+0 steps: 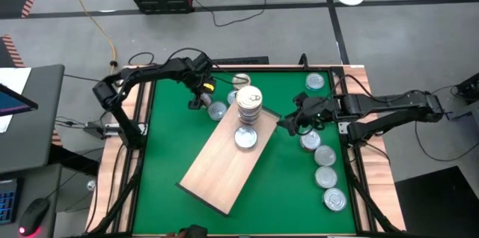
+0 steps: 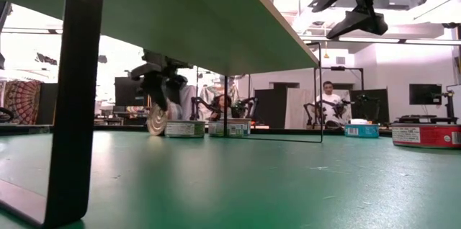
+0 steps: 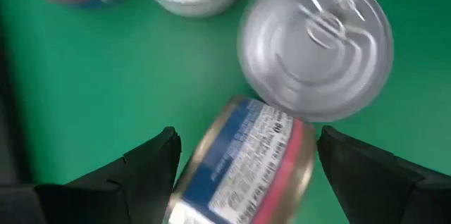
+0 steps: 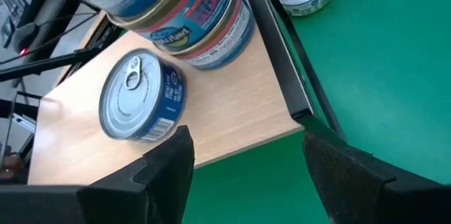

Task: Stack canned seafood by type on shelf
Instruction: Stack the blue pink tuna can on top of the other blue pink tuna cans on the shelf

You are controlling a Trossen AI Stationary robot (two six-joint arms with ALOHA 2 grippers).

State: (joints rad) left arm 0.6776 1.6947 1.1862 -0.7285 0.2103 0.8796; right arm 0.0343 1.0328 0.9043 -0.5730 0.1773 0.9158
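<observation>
The shelf (image 1: 224, 165), a tan board on black legs (image 2: 75, 99), lies slantwise mid-table. It carries a stack of tins (image 1: 249, 103) at its far end and one flat tin (image 1: 246, 138) beside the stack. My left gripper (image 3: 246, 139) points down, open, left of the shelf's far end. Its fingers stand on either side of a blue-and-red labelled tin (image 3: 246, 164) without touching it. That tin is up on its edge (image 2: 155, 121), beside a flat silver-lidded tin (image 3: 317, 44). My right gripper (image 1: 288, 122) hangs open above the shelf's right edge (image 4: 292, 104).
Two more tins (image 1: 241, 81) lie at the far edge near the stack, and one (image 1: 316, 82) sits at the far right corner. A row of several tins (image 1: 326, 167) runs along the right side. People sit in the room beyond the table (image 2: 330, 103).
</observation>
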